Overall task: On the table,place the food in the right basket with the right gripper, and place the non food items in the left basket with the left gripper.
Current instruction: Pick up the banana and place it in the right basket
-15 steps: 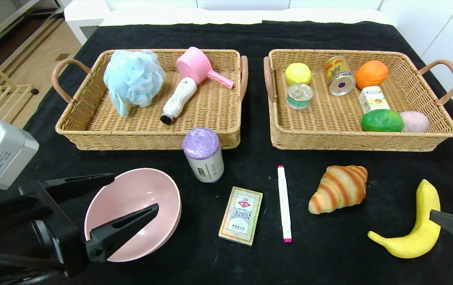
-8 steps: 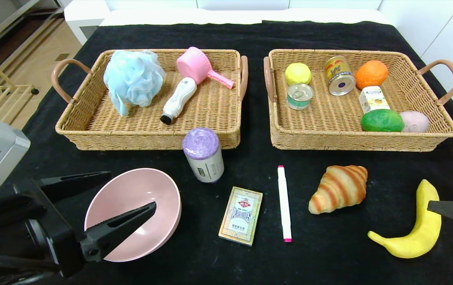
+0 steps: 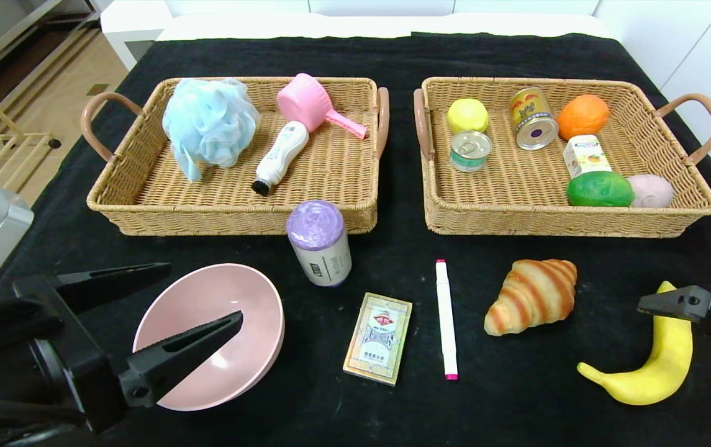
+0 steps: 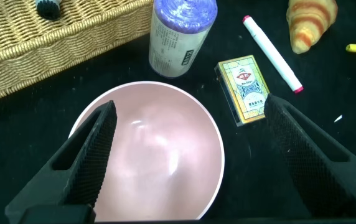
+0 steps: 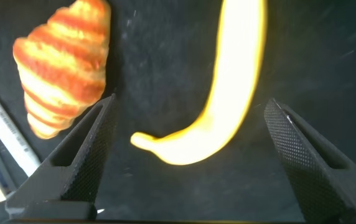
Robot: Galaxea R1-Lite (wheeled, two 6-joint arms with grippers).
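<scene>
On the black table lie a pink bowl (image 3: 218, 329), a purple roll (image 3: 319, 243), a card box (image 3: 379, 338), a white marker (image 3: 446, 318), a croissant (image 3: 532, 295) and a yellow banana (image 3: 659, 357). My left gripper (image 3: 206, 292) is open above the bowl (image 4: 147, 155), one finger on each side of it (image 4: 190, 106). My right gripper (image 3: 665, 304) is open over the banana (image 5: 240, 68), which lies between its fingers (image 5: 190, 102), with the croissant (image 5: 63, 68) beside it.
The left basket (image 3: 231, 217) holds a blue bath puff, a pink scoop and a white brush. The right basket (image 3: 554, 220) holds cans, a carton and several round foods. The table's right edge is close to the banana.
My right gripper has moved farther over the table, from the banana's middle to its upper end. My left arm has hardly moved, still open over the bowl.
</scene>
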